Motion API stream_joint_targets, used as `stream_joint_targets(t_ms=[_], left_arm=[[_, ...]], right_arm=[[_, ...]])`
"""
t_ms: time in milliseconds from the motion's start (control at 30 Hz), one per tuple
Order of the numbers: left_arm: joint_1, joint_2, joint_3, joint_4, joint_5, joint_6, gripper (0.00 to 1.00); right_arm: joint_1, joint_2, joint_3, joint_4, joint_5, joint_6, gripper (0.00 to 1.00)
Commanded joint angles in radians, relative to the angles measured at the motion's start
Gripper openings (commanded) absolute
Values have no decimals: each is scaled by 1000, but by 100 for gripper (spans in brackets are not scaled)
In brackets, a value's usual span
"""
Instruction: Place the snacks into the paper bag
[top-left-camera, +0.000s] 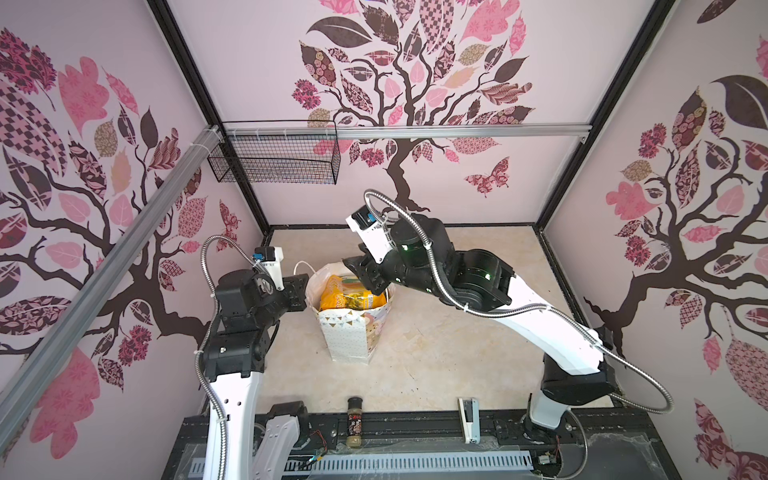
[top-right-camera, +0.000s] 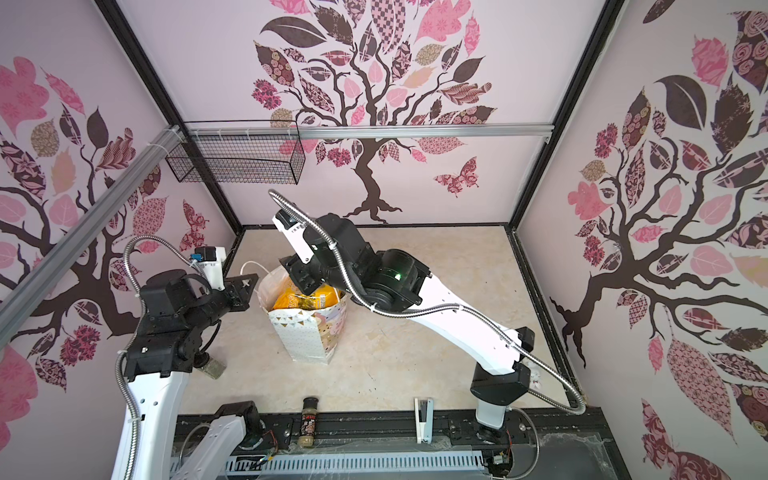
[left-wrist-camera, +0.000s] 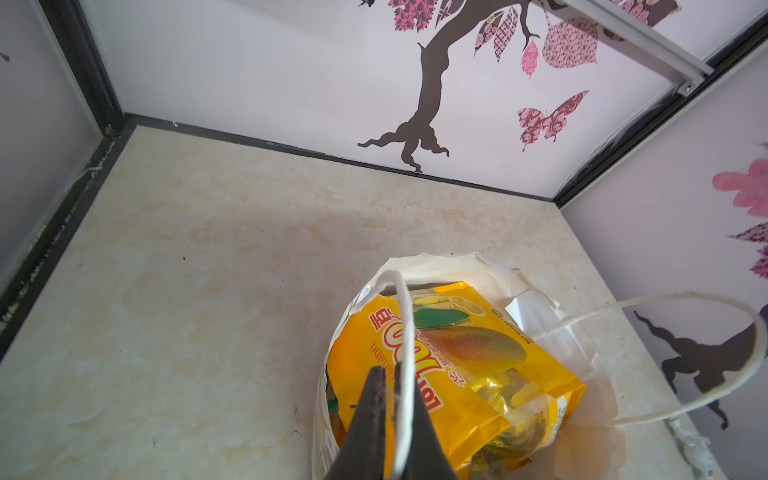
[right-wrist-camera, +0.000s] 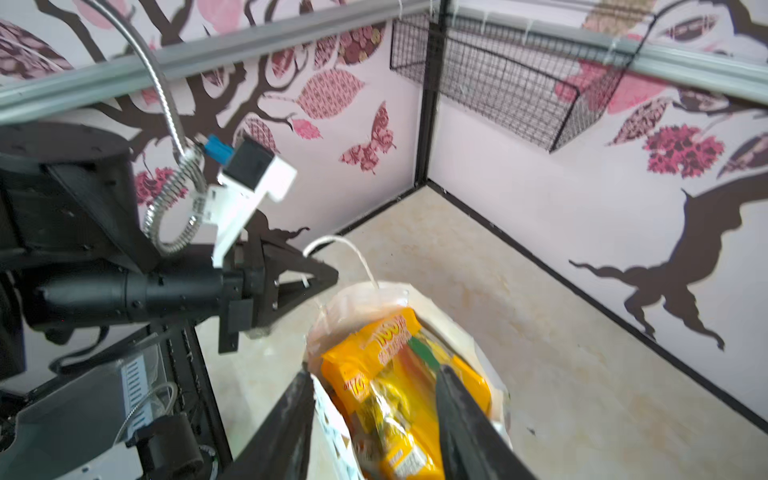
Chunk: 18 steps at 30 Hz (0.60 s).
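The paper bag (top-left-camera: 353, 336) (top-right-camera: 305, 336) stands upright mid-table, white with gold dots and bunting. Yellow and orange snacks (top-left-camera: 347, 297) (top-right-camera: 305, 301) (left-wrist-camera: 457, 374) (right-wrist-camera: 390, 374) fill its mouth to the rim. My right gripper (top-left-camera: 370, 282) (right-wrist-camera: 374, 372) hangs open over the mouth. One finger is outside the bag's wall, the other over the packets, and it holds nothing. My left gripper (top-left-camera: 300, 291) (left-wrist-camera: 388, 370) is at the bag's left rim. Its jaws stand a narrow gap apart, with a white cord handle (left-wrist-camera: 405, 324) running loosely between them. The bag's other handle (left-wrist-camera: 706, 301) arches free.
A dark-capped spice jar (top-left-camera: 354, 419) and a white stapler (top-left-camera: 468, 419) lie at the table's front edge by the black rail. A wire basket (top-left-camera: 274, 158) hangs on the back wall at the left. Walls close the table on three sides.
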Motion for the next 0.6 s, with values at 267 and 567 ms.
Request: stream_joint_targets(t_ms=[267, 567], left_arm=[[-2, 115, 509, -366, -95, 7, 53], [-509, 364, 827, -658, -530, 31, 52]], right_arm=[[-38, -254, -540, 143, 147, 144, 57], [-95, -245, -620, 295, 110, 102, 55]])
